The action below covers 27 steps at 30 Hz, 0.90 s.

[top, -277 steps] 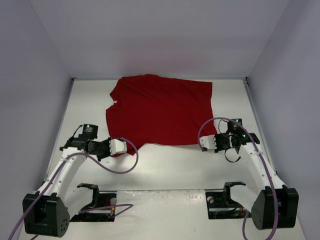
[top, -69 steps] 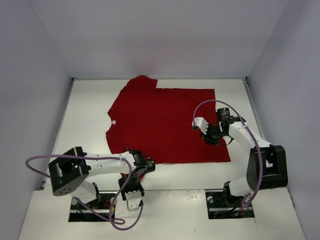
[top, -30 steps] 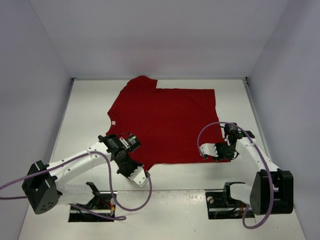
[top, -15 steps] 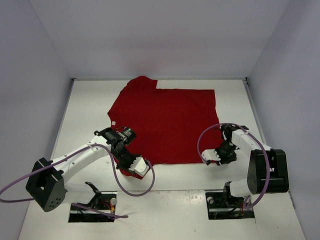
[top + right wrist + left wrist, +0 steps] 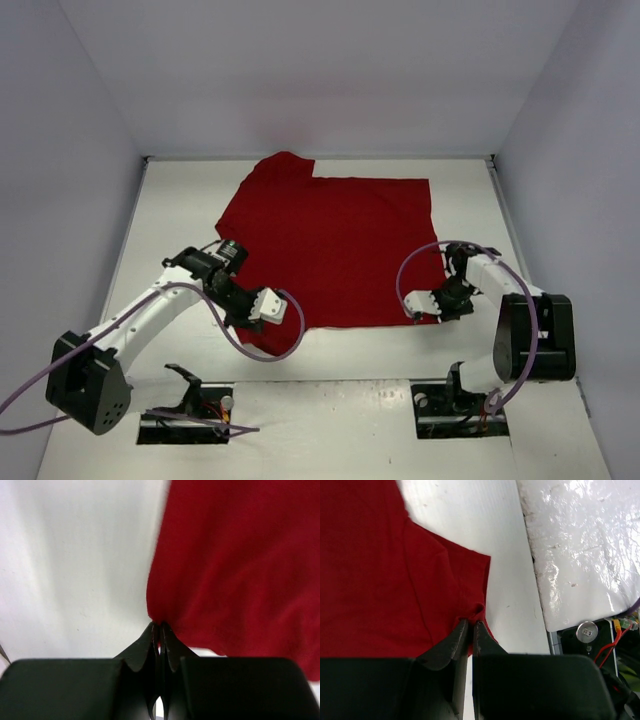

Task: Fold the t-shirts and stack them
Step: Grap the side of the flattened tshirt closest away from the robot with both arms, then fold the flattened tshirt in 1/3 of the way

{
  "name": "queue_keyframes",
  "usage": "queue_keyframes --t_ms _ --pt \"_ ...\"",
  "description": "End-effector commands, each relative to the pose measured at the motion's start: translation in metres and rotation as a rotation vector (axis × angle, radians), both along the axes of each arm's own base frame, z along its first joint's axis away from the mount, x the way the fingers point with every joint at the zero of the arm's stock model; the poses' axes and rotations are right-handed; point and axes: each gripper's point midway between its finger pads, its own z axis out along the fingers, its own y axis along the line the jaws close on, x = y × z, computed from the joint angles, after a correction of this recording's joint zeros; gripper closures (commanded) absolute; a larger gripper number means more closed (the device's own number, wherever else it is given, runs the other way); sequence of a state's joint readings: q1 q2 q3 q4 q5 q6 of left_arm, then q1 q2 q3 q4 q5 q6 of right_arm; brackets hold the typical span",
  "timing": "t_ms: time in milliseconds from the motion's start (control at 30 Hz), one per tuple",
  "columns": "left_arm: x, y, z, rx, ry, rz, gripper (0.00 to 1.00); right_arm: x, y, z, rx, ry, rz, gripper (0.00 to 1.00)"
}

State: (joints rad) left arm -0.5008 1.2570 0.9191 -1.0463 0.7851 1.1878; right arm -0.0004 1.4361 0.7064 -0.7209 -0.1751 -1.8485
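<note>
Two pinches hold the dark red t-shirt (image 5: 330, 240), which lies spread on the table (image 5: 170, 210). My left gripper (image 5: 471, 625) is clamped on its near-left edge, my right gripper (image 5: 160, 626) on its near-right corner. Both bites look shallow, so uneven lifting could slip the cloth free or skew the fold.

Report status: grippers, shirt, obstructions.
Left gripper shut on t-shirt, near sleeve. Right gripper shut on its hem corner. Shirt spread out, unfolded. Nothing blocking.

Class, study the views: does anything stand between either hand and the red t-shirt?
Nothing visible does. The left hand and the right hand are each shut on the near edge of the t-shirt.
</note>
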Motion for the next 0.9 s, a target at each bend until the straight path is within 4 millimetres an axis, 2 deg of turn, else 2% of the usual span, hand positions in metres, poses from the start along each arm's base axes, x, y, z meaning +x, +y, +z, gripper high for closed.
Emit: queue_keyframes --t_ms 0,133,233,300,367,433,500,567,633,733,800,867 --pt "-0.012 -0.002 0.032 -0.106 -0.028 0.075 1.00 0.016 0.005 0.031 0.085 -0.094 -0.045 1.00" --pt "-0.010 -0.001 0.049 -0.148 -0.047 0.148 1.00 0.033 0.009 0.055 0.159 -0.187 -0.052 1.00" --pt "0.004 -0.005 0.072 -0.203 -0.070 0.186 1.00 0.058 0.017 0.080 0.243 -0.263 -0.091 1.00" --pt "0.021 -0.008 0.082 -0.223 -0.083 0.207 1.00 0.075 0.024 0.085 0.306 -0.257 -0.130 1.00" --pt "0.056 -0.002 0.080 -0.226 -0.033 0.303 1.00 0.093 0.026 0.083 0.340 -0.229 -0.198 1.00" --pt "0.099 0.002 0.101 -0.285 -0.028 0.381 1.00 0.123 0.025 0.078 0.375 -0.191 -0.271 1.00" --pt "0.139 0.006 0.105 -0.298 -0.001 0.436 1.00 0.147 0.022 0.071 0.401 -0.165 -0.350 1.00" --pt "0.175 0.014 0.091 -0.279 0.051 0.489 1.00 0.163 0.023 0.057 0.427 -0.120 -0.422 1.00" --pt "0.208 0.017 0.097 -0.278 0.032 0.518 1.00 0.185 0.022 0.052 0.442 -0.120 -0.459 1.00" --pt "0.237 0.021 0.068 -0.244 0.104 0.560 1.00 0.194 0.021 0.033 0.441 -0.071 -0.505 1.00" --pt "0.255 0.026 0.038 -0.191 0.119 0.559 1.00 0.201 0.018 0.021 0.423 -0.060 -0.519 1.00" --pt "0.265 0.027 0.017 -0.154 0.155 0.573 1.00 0.204 0.018 0.006 0.414 -0.023 -0.565 1.00"
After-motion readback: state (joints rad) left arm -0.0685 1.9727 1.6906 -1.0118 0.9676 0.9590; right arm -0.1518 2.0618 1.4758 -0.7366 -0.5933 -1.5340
